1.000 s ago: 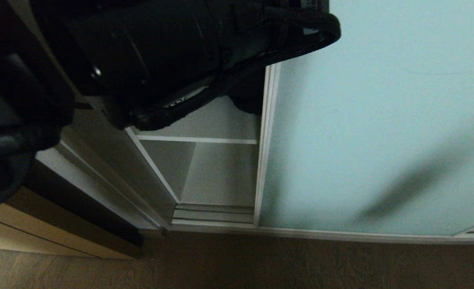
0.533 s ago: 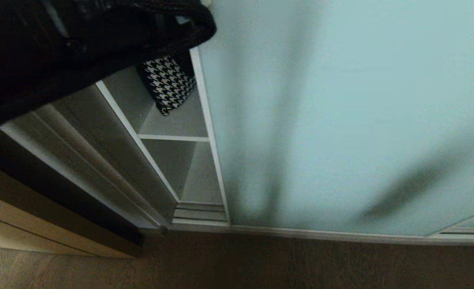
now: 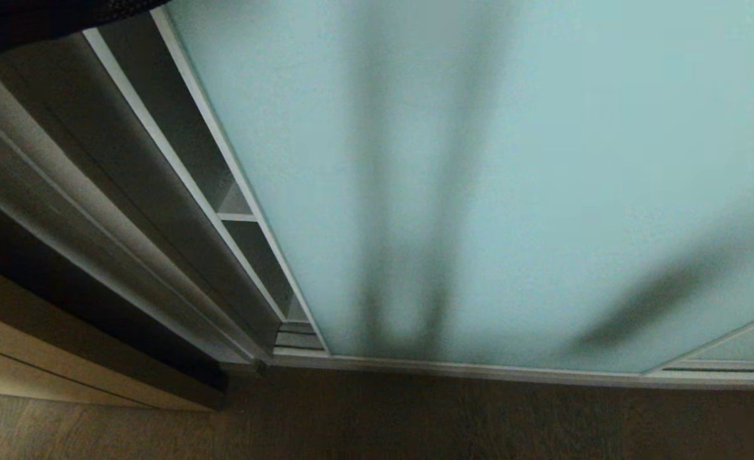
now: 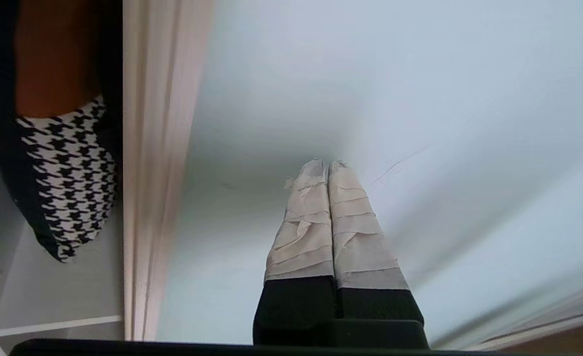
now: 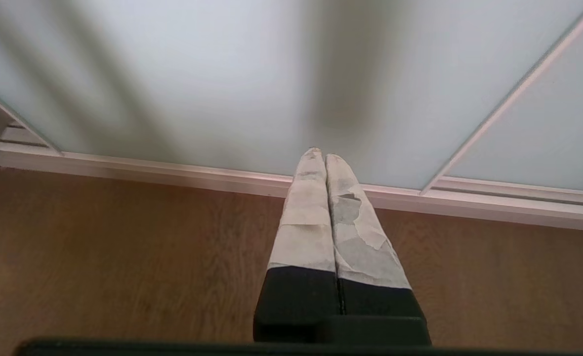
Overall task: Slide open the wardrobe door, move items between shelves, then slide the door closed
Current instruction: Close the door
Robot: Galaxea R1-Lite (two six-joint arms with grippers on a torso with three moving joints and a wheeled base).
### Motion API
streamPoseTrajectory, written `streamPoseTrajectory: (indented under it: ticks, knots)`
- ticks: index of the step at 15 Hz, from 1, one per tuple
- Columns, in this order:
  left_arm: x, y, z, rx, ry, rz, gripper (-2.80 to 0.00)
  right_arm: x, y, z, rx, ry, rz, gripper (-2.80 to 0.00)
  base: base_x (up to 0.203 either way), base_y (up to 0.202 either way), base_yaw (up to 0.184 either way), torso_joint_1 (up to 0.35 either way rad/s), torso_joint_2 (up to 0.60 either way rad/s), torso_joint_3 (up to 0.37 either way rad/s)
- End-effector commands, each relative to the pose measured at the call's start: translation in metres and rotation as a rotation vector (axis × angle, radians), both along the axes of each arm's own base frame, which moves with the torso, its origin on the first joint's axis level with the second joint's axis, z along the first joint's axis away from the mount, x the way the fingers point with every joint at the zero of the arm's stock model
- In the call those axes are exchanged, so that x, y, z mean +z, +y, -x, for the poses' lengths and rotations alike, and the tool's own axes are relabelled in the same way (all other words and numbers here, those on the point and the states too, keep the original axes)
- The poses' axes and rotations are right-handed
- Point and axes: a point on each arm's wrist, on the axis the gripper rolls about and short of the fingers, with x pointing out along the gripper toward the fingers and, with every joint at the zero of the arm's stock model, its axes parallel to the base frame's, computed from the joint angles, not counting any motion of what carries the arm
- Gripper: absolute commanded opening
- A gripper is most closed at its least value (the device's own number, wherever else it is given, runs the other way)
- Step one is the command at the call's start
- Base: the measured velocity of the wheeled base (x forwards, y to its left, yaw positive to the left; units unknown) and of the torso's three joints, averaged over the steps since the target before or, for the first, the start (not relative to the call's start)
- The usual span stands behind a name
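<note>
Door panel (image 3: 479,160), frosted glass: stiff, smooth, likely slippery; push best at metal frame edge (image 4: 148,173). Left end effector (image 4: 321,165) fingers together against glass; right end effector (image 5: 319,153) likewise closed, empty.

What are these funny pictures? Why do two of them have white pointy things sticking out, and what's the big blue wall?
They come from a robot's three cameras. One sits on its head, looking down at a wardrobe. The "blue wall" is the sliding wardrobe door, made of frosted glass. Beside it a narrow gap shows the grey shelves inside.

The other two cameras ride on the robot's wrists. The white pointy things are its claws, wrapped in tape. The left claw is pressed shut, tips up near the glass, holding nothing. Past the door's edge you can see a houndstooth piece on a shelf. The right claw is shut too, hanging above the wooden floor.
</note>
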Motion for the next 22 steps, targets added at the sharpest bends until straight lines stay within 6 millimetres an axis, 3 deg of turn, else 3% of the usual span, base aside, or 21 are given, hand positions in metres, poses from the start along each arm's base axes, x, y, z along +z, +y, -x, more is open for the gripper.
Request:
streamPoseTrajectory:
  ticks: [1,5,11,19,22]
  knots:
    - [0.003,0.009,0.009,-0.003,-0.011,0.009,-2.80,0.000,0.000,0.000,0.000,0.001,-0.001,-2.80,0.000,0.000,0.000,0.000,0.00,0.000]
    - [-0.010,0.031,0.034,0.007,0.013,-0.020,-2.80,0.000,0.000,0.000,0.000,-0.001,0.000,-2.80,0.000,0.000,0.000,0.000,0.00,0.000]
    - [-0.030,0.056,0.036,0.120,0.052,-0.057,-2.80,0.000,0.000,0.000,0.000,0.001,-0.001,-2.80,0.000,0.000,0.000,0.000,0.00,0.000]
    - [-0.032,0.043,0.025,-0.045,0.036,-0.107,-2.80,0.000,0.000,0.000,0.000,-0.001,0.000,-2.80,0.000,0.000,0.000,0.000,0.00,0.000]
    - [-0.038,0.025,-0.001,-0.065,0.078,-0.140,-2.80,0.000,0.000,0.000,0.000,-0.001,0.000,-2.80,0.000,0.000,0.000,0.000,0.00,0.000]
